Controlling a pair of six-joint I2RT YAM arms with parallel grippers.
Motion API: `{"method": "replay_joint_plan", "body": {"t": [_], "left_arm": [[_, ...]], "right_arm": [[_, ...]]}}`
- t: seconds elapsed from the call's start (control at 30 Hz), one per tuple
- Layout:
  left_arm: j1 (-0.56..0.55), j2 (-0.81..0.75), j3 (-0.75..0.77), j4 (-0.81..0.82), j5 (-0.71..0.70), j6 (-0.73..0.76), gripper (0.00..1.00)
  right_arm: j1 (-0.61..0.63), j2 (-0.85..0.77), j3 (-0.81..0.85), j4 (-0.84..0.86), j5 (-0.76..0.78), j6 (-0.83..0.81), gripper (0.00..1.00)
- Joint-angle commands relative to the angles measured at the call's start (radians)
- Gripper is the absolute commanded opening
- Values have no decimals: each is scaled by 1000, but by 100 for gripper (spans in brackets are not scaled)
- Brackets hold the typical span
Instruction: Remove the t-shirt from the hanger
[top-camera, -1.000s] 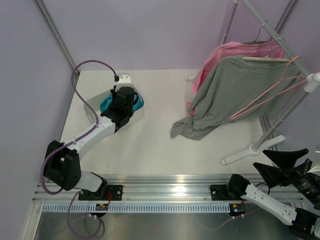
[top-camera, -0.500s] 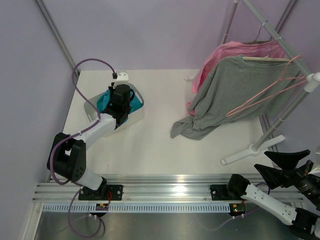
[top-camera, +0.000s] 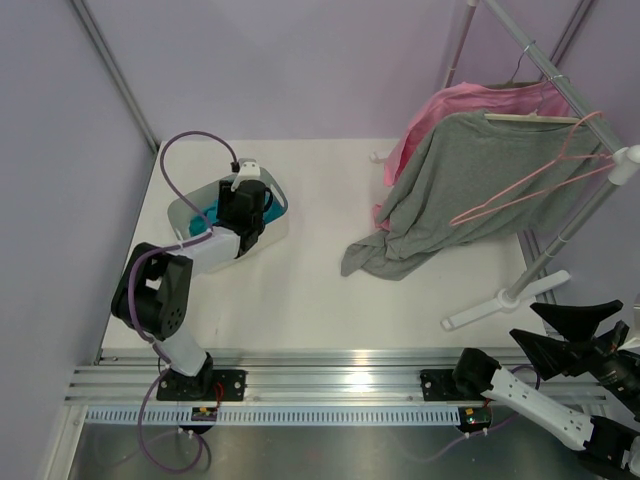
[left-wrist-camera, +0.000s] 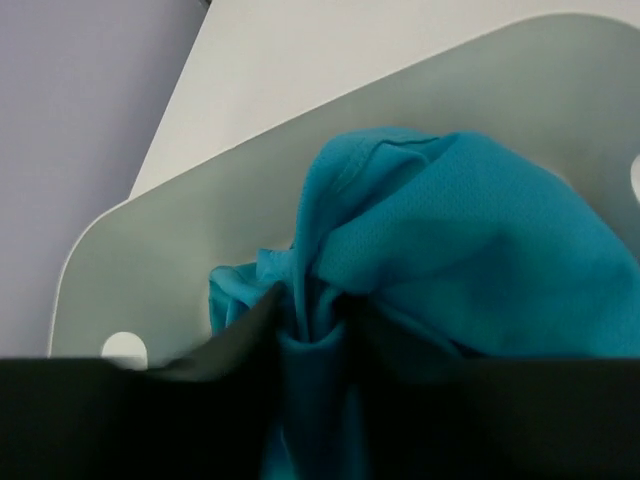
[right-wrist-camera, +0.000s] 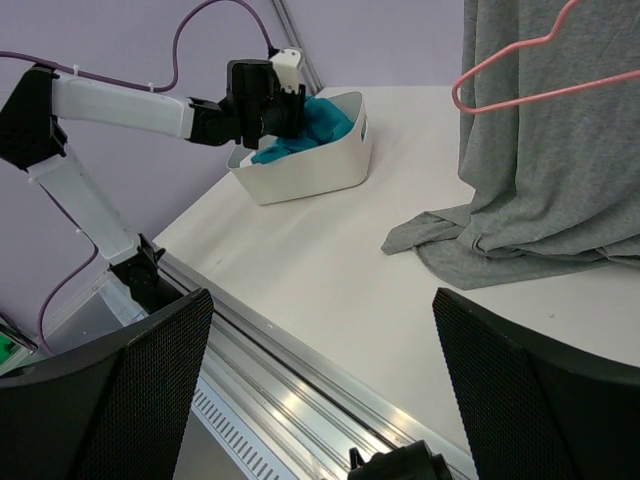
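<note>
The teal t-shirt (top-camera: 209, 208) lies bunched in a white bin (top-camera: 185, 216) at the table's left. My left gripper (top-camera: 244, 212) reaches down into that bin. In the left wrist view a fold of the t-shirt (left-wrist-camera: 450, 260) stands between the two dark, opening fingers of the left gripper (left-wrist-camera: 315, 345). The pink wire hanger (top-camera: 530, 185) hangs bare on the rack at the right, in front of a grey shirt. My right gripper (top-camera: 575, 335) stays wide open at the near right edge, with nothing between its pads (right-wrist-camera: 140, 390).
A grey shirt (top-camera: 460, 190) on a wooden hanger (top-camera: 530, 118) drapes onto the table, with a pink shirt (top-camera: 440, 105) behind it. The rack's pole (top-camera: 560, 232) and foot (top-camera: 500, 298) stand at the right. A purple cable (top-camera: 185, 145) loops over the bin.
My left arm has folded back toward its base and the gripper has sunk lower into the bin with the t-shirt. The pink hanger swings slightly. The right arm holds still.
</note>
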Motion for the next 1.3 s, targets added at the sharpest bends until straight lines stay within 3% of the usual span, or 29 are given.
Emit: {"method": "replay_joint_plan", "body": {"t": [0.0, 0.07, 0.17, 0.37, 0.57, 0.63, 0.7, 0.73, 0.8, 0.83, 0.93, 1.27], "left_arm": [[5, -14, 36, 34, 17, -30, 62], [7, 0, 60, -7, 29, -36, 82], [10, 8, 85, -72, 25, -42, 94], [10, -127, 82, -110, 80, -50, 92], [8, -221, 191, -367, 109, -152, 92], [10, -247, 177, -378, 140, -163, 90], [10, -270, 171, -372, 152, -153, 84], [10, -272, 163, -360, 169, -121, 65], [11, -263, 160, -325, 175, -97, 40], [17, -253, 171, -322, 204, -102, 21], [63, -191, 230, -383, 270, -174, 0], [117, 24, 359, -524, 269, -248, 0]], "right_arm": [[0, -83, 23, -26, -10, -30, 99], [0, -86, 25, -26, -15, -27, 99], [0, -89, 20, -24, -15, -22, 99], [1, -86, 26, -32, -7, -18, 100], [0, -75, 23, -31, 4, -15, 100], [0, -78, 16, -23, 8, -13, 100], [1, -81, 10, -17, 1, -2, 100], [1, -80, 10, -21, -5, 2, 100], [0, -87, 14, -29, -13, 19, 100], [0, -91, 16, -32, -15, 21, 99], [0, -97, 20, -38, -7, 11, 100], [1, -78, -6, 11, -47, -7, 100]]}}
